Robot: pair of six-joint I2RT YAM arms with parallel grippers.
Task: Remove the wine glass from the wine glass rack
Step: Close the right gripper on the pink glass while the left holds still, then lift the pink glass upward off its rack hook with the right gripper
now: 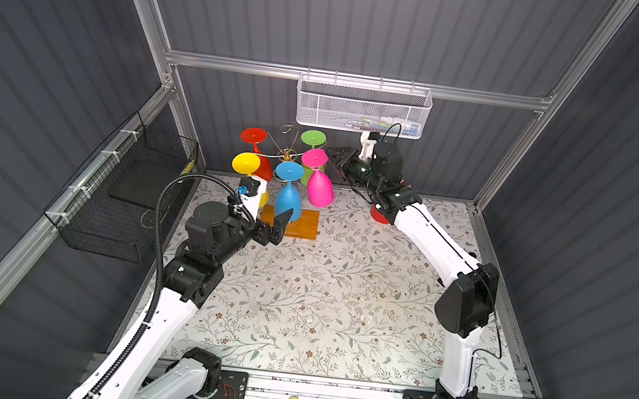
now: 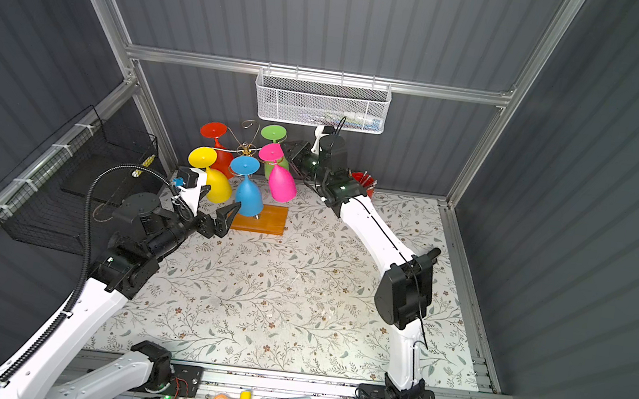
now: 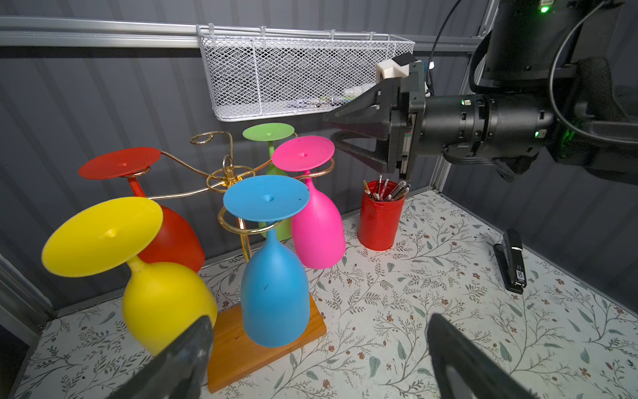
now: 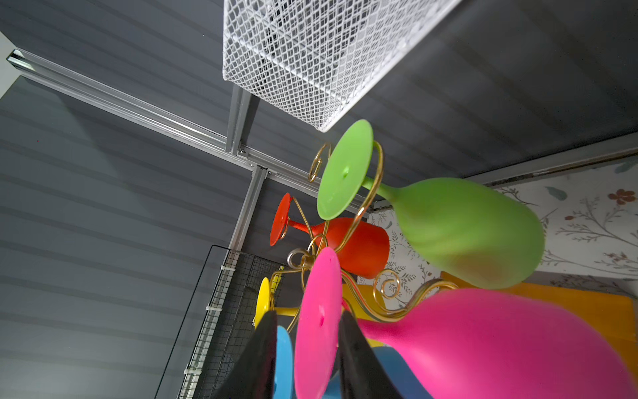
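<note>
Surface: flowered table [image 1: 338,295] inside a booth with grey ribbed walls; a white mesh basket [image 3: 293,76] hangs on the back wall.
Wine glass rack [image 3: 228,172]: gold wire stand on an orange-brown wooden base, at the back of the table, left of the middle in both top views.
Glasses on it: five hang upside down by their feet: pink wine glass [image 3: 317,228], blue glass [image 3: 274,293], yellow glass [image 3: 165,304], red glass [image 3: 172,238] and green glass [image 4: 466,235].
Pink wine glass, place: on the rack arm nearest the right arm, with its foot resting on a gold curl and its bowl hanging beside the blue one.
Right gripper [image 4: 309,312]: raised to the level of the glass feet and pointing at the rack from the right. Its fingers are a little apart. In the right wrist view the pink foot stands edge-on between them, with a sliver of gap on one side, so nothing is pinched.
Left gripper [image 3: 319,319]: raised high over the table just in front of the wooden base, near the blue and yellow bowls. Its fingers are spread wide and hold nothing.
Nearby: a red cup [image 3: 378,221] of pencils against the back wall, right of the rack.
</note>
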